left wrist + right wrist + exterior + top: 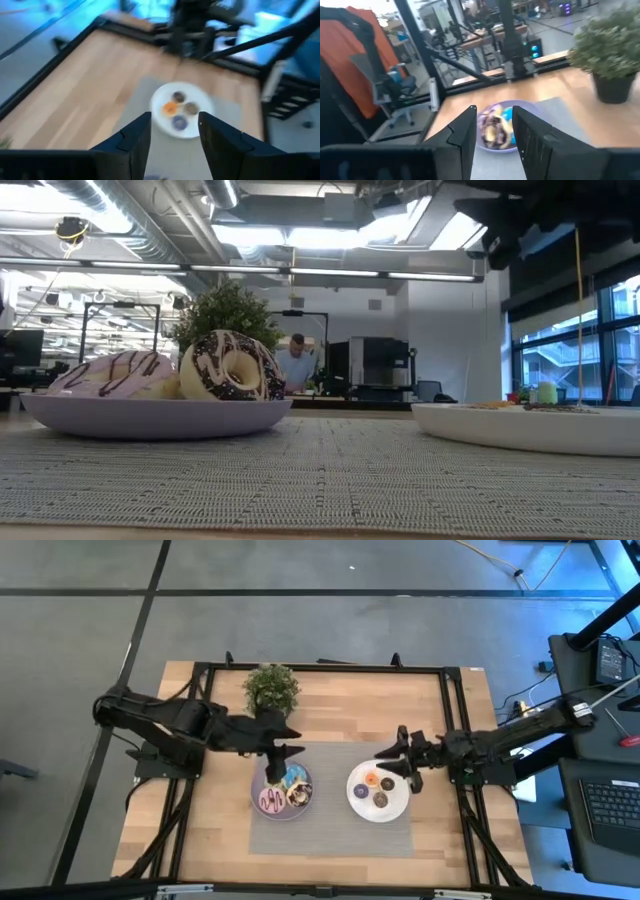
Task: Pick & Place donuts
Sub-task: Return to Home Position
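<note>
Two arms hang over a wooden table [200, 830] where we see toy donuts sorted onto two plates on a grey mat [330, 830].

The left gripper [283, 750] sits above the far edge of the lilac plate [256, 790], just in front of the potted plant [271, 688]. In its wrist view its jaws stand apart, framing the white plate [200, 127] farther off.

The right gripper [392, 753] sits at the far edge of the white plate [400, 810]. Its jaws are apart too, framing the lilac plate [485, 145] beyond them.

On the lilac plate, to the left, we make out a pink donut [270, 801], a blue donut [295, 777] and a chocolate-white donut [299, 795], packed close together. From table height the pink one, striped with dark icing, lies flat. The chocolate-white one leans up against it on its right.

On the white plate, to the right, lie four smaller rings in a loose cluster. They are an orange donut [370, 780], a purple donut [387, 783], a brown donut [361, 790] and a dark donut [381, 800].

A person [296, 362] sits at a desk in the room far behind the table.
</note>
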`<act>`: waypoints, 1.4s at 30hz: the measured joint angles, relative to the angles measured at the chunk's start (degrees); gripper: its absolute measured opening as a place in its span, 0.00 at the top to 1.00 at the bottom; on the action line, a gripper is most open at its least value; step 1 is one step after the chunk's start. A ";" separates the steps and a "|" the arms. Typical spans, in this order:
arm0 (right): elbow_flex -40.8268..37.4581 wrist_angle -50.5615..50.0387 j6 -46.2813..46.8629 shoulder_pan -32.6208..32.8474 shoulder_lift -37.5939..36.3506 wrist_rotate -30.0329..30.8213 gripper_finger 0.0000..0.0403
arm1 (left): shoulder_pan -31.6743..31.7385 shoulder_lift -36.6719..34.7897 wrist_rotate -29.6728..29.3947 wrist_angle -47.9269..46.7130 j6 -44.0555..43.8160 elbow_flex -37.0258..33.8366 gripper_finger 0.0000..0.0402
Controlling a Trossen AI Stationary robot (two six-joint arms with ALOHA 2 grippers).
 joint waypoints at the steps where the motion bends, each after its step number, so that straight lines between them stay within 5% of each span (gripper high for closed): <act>1: 0.24 -0.75 -0.82 -0.52 -0.50 0.06 0.68 | 0.46 -0.18 1.67 1.70 1.40 0.00 0.60; 11: 0.35 -4.47 -5.20 -4.86 -7.90 0.02 0.68 | 4.88 0.74 11.83 15.15 11.95 -0.61 0.61; 15: 0.33 -6.81 -5.30 -6.31 -10.46 0.04 0.68 | 7.22 0.08 17.72 33.63 17.01 -8.14 0.60; 17: 0.33 -7.29 -4.96 -6.77 -11.14 0.04 0.68 | 8.87 -1.39 18.83 31.75 14.86 -12.58 0.60; 31: 0.33 -13.96 -2.31 -6.90 -11.53 0.41 0.68 | 11.76 -36.91 15.10 42.29 12.01 -47.67 0.61; 38: -2.05 -14.31 -4.45 -11.66 -11.55 -0.18 0.68 | 11.77 -50.41 1.86 36.51 11.55 -56.97 0.61; 42: -5.23 -9.93 -3.54 -15.26 -12.86 -5.91 0.68 | 12.20 -56.42 3.05 37.39 11.13 -61.54 0.62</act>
